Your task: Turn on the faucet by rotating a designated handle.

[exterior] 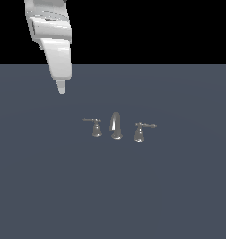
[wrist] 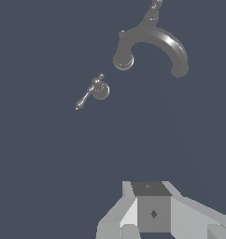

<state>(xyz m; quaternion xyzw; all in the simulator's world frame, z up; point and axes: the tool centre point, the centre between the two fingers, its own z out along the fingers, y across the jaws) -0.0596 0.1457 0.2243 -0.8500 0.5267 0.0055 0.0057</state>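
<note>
Slate-blue tabletop fills the lower part of my exterior view, with plain black behind it. Near its middle stands the tiny shiny silver three-piece faucet. The one I care about is the small silver handle with a bell-shaped base and thin horizontal lever, at the exterior view's left of the set; its lever points away from the spout. Just beside it rises the tall curved tapered silver spout, and past that sits the matching silver lever handle, its lever pointing toward the exterior view's right.

On the wrist view I see the task handle from above, apart from the arched spout.

My white, tapering tool hangs above the tabletop, well apart from the handle, touching nothing. I cannot tell whether its fingers are apart or together. The wrist view shows only its grey body.
</note>
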